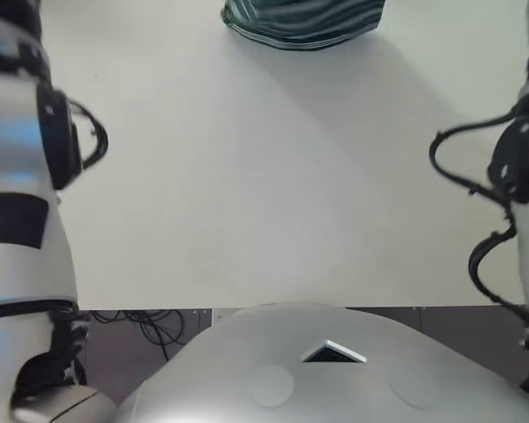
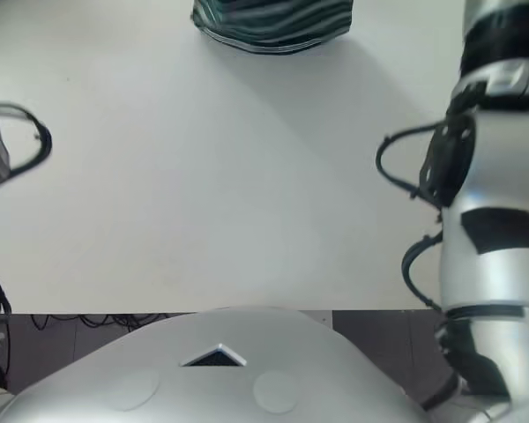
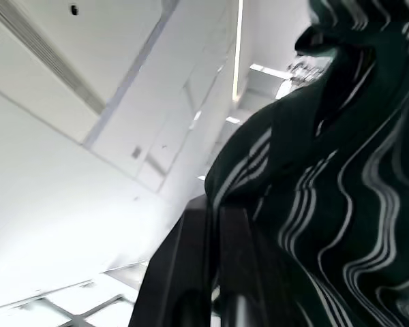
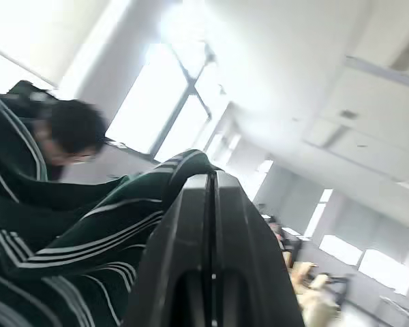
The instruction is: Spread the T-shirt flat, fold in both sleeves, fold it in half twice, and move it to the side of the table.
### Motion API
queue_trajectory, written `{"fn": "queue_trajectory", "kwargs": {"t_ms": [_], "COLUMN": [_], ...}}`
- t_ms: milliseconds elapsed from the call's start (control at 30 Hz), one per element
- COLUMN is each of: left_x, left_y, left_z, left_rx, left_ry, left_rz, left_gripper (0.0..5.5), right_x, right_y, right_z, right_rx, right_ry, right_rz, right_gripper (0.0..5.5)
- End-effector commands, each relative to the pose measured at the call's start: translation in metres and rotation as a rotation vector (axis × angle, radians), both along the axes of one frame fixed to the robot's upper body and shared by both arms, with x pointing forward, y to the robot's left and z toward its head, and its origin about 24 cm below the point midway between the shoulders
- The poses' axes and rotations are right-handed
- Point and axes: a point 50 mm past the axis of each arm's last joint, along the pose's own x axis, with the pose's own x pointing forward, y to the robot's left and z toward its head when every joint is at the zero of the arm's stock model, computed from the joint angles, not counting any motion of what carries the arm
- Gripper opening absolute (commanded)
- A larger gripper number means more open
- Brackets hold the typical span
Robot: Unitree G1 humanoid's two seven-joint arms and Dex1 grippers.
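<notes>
T-shirt (image 1: 304, 22): one, striped, hanging over one table (image 1: 247, 176); left fingers (image 3: 191, 272), right fingers (image 4: 191, 238) both clamped on fabric.

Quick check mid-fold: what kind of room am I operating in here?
Most likely an office or lab: a plain white table with cables below its near edge, a panelled ceiling with strip lights, and tall windows behind the T-shirt.
</notes>
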Motion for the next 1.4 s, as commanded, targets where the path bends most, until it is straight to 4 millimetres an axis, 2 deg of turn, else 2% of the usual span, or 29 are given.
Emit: {"fn": "queue_trajectory", "kwargs": {"t_ms": [33,67,100,133,167,233,433,500,567,633,700,800,867,900,1000,1167,1233,1300,1367,1400], "left_x": [-0.181,-0.219,-0.248,-0.265,-0.272,-0.272,-0.257,-0.262,-0.273,-0.282,-0.289,-0.298,-0.297,-0.295,-0.289,-0.287,-0.299,-0.315,-0.316,-0.313], "left_y": [0.044,0.046,0.049,0.052,0.054,0.054,0.069,0.07,0.069,0.069,0.067,0.056,0.049,0.047,0.044,0.044,0.044,0.043,0.044,0.045], "left_z": [-0.138,-0.153,-0.163,-0.167,-0.17,-0.17,-0.172,-0.181,-0.194,-0.204,-0.21,-0.212,-0.207,-0.203,-0.192,-0.179,-0.172,-0.158,-0.146,-0.141], "left_rx": [-0.085,-0.056,-0.046,-0.015,0.011,0.031,0.186,0.304,0.417,0.499,0.525,0.472,0.421,0.404,0.364,0.392,0.375,0.332,0.317,0.3], "left_ry": [0.762,0.94,1.086,1.151,1.165,1.122,0.983,0.945,0.911,0.879,0.87,0.849,0.809,0.783,0.727,0.732,0.891,1.1,1.144,1.138], "left_rz": [-0.561,-0.63,-0.665,-0.671,-0.654,-0.608,-0.385,-0.357,-0.352,-0.353,-0.361,-0.399,-0.401,-0.395,-0.38,-0.379,-0.385,-0.42,-0.444,-0.453], "left_gripper": [0.0,0.0,0.0,0.0,0.0,0.0,0.0,0.0,0.0,0.0,0.0,0.0,0.0,0.25,0.53,1.2,1.36,1.36,1.36,1.36], "right_x": [-0.135,-0.158,-0.179,-0.192,-0.2,-0.208,-0.214,-0.227,-0.24,-0.244,-0.246,-0.249,-0.25,-0.25,-0.248,-0.251,-0.255,-0.266,-0.264,-0.257], "right_y": [-0.011,-0.022,-0.033,-0.042,-0.05,-0.06,-0.07,-0.069,-0.069,-0.07,-0.071,-0.072,-0.071,-0.071,-0.071,-0.072,-0.078,-0.091,-0.103,-0.106], "right_z": [-0.159,-0.173,-0.18,-0.182,-0.182,-0.185,-0.195,-0.204,-0.211,-0.212,-0.212,-0.215,-0.213,-0.211,-0.209,-0.209,-0.205,-0.198,-0.18,-0.169], "right_rx": [-0.246,-0.242,-0.233,-0.227,-0.238,-0.291,-0.351,-0.463,-0.65,-0.8,-0.88,-0.901,-0.876,-0.856,-0.803,-0.761,-0.673,-0.535,-0.398,-0.356], "right_ry": [0.553,0.67,0.77,0.835,0.873,0.901,0.867,0.844,0.751,0.602,0.499,0.389,0.321,0.292,0.271,0.282,0.413,0.706,0.839,0.83], "right_rz": [0.669,0.712,0.745,0.76,0.751,0.693,0.548,0.506,0.453,0.407,0.381,0.35,0.325,0.309,0.262,0.246,0.246,0.297,0.347,0.351], "right_gripper": [0.03,0.03,0.03,0.03,0.03,0.03,0.03,0.03,0.03,0.03,0.03,0.03,0.03,0.0,0.0,0.77,0.94,0.94,0.94,0.94]}}
